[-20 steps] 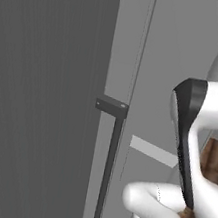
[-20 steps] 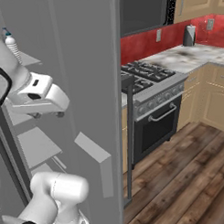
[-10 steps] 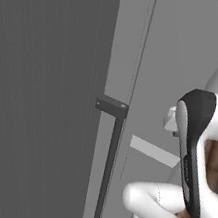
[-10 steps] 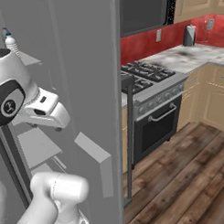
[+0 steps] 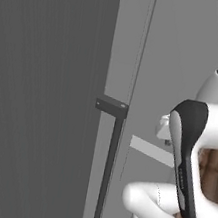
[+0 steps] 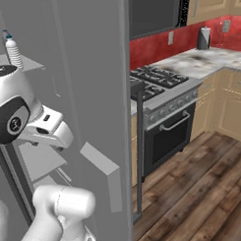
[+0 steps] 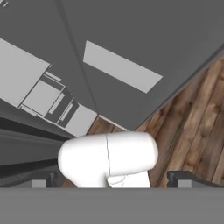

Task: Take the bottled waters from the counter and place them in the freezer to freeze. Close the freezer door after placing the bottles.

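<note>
Empty and at full spread, the gripper (image 7: 114,180) points down at the wood floor (image 7: 197,122), its two dark fingertips (image 7: 41,179) wide apart with nothing between them. Just beyond the tips, the inside face of the open freezer door (image 7: 144,39) slants across the hand view. One pale door bin (image 7: 122,65) juts from that face.

Over the past second the arm has drawn back and folded. Its round shoulder joint has swung across the right base view, and its black-sided link has sunk lower in the left base view. The jaws were already parted and have stayed so.

Above the gripper and deeper in the freezer (image 6: 40,159), the bottle (image 6: 11,47), clear, ribbed and blue-capped, has not stirred. It stands upright on an upper shelf (image 6: 34,64), well apart from the hand.

That reads as a delivery made and a retreat under way, with one bottle in and let go. The second bottle cannot be made out in these pictures, so whether it is inside or on the counter (image 6: 209,58), far off to the gripper's right past the stove (image 6: 160,79), cannot be told.

The door is not yet closed, and its dark bar handle (image 6: 139,141) hangs near the gripper, on its right. If both bottles are in, pushing that panel shut looks like the only step left. If not, a trip to the counter comes first.
</note>
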Tool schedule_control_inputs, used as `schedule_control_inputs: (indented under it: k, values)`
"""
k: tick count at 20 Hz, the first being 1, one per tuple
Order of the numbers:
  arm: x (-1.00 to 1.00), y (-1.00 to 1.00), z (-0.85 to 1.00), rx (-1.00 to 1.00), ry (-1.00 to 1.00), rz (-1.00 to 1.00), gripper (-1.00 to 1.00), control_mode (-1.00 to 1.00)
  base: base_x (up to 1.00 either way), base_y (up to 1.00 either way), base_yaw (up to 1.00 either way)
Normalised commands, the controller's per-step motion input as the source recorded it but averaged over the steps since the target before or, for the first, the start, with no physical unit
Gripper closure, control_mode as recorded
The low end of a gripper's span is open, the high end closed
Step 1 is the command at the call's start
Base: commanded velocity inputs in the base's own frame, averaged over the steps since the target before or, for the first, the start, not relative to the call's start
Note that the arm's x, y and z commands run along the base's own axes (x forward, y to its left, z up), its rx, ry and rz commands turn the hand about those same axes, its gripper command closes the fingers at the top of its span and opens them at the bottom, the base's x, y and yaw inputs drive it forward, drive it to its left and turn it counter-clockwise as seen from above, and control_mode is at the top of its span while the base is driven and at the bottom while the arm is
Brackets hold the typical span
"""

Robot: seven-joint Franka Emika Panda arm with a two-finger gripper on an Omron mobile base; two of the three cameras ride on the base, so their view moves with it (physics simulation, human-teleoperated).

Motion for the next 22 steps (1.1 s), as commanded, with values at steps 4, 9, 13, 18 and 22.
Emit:
schedule_control_inputs:
  k: [4,9,13,18,22]
  values:
    - [0.00,0.00,-0.24,0.00,0.03,0.00,-1.00,-1.00,0.00,0.00,0.00]
    - [0.00,0.00,-0.22,0.03,0.00,0.06,-1.00,-1.00,0.00,0.00,0.00]
    - [0.00,0.00,-0.21,0.00,0.00,0.14,-1.00,-1.00,0.00,0.00,0.00]
    - [0.00,0.00,-0.17,0.00,0.00,0.14,-1.00,-1.00,0.00,0.00,0.00]
    - [0.00,0.04,-0.03,0.00,0.01,0.07,-1.00,-1.00,0.00,0.00,0.00]
